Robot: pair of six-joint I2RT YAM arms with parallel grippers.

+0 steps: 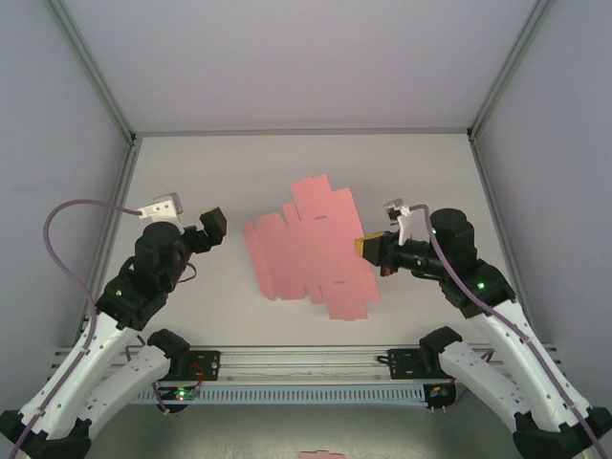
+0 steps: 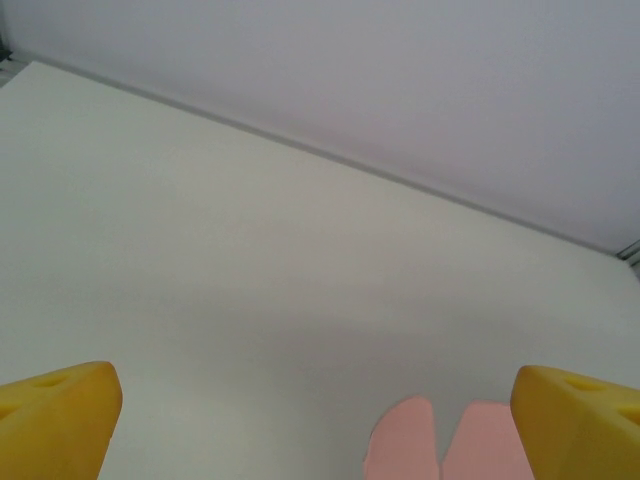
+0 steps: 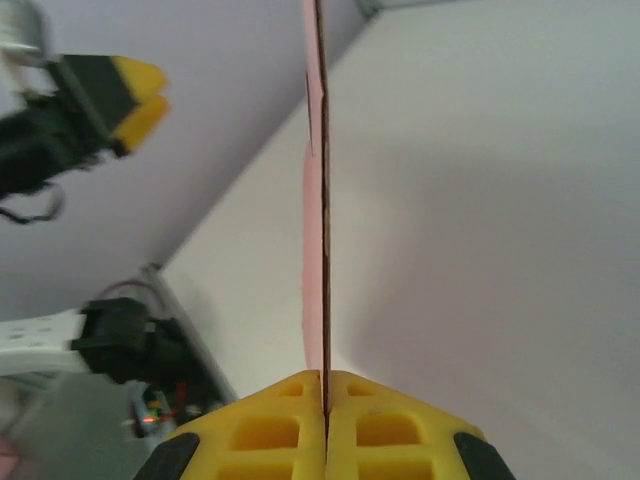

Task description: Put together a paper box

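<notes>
Right gripper (image 1: 368, 247): pressed together on the right-hand edge of the paper box (image 1: 306, 249). The right wrist view confirms the card (image 3: 315, 200) edge-on, pinched between the two yellow fingers (image 3: 270, 420), with no gap visible at the grip (image 3: 325, 385).

Paper box: a flat pink die-cut sheet with many flaps, unfolded, sitting over the middle of the white table (image 1: 191, 182) between the two arms. Whether its far edge touches the surface cannot be told.

Left gripper (image 1: 212, 222): spread wide and holding nothing, positioned just left of the sheet and apart from it. In the left wrist view its yellow fingertips (image 2: 60, 405) stand at opposite edges, and two rounded pink flaps (image 2: 470, 445) show low between them.
</notes>
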